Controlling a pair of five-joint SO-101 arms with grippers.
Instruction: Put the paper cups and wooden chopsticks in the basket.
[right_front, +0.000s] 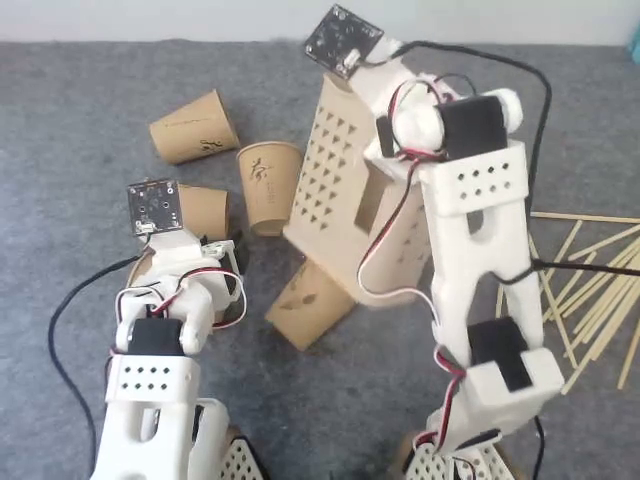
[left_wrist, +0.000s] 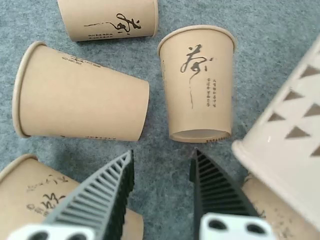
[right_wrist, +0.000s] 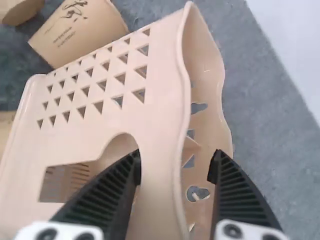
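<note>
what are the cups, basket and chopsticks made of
Cups: brown kraft paper, matte, judging by the rolled rims and printed ink.
Basket: probably moulded plastic, pale beige and smooth, with clean triangular cut-outs.
Chopsticks: thin pale sticks, likely wood or bamboo; too small to tell the grain.

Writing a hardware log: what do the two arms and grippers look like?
The left arm and right arm are white plastic with perforated panels, black servo blocks and red, white and black cables. Each wrist carries a dark camera board. The left gripper and right gripper have dark grey ribbed wedge-shaped fingers.
</note>
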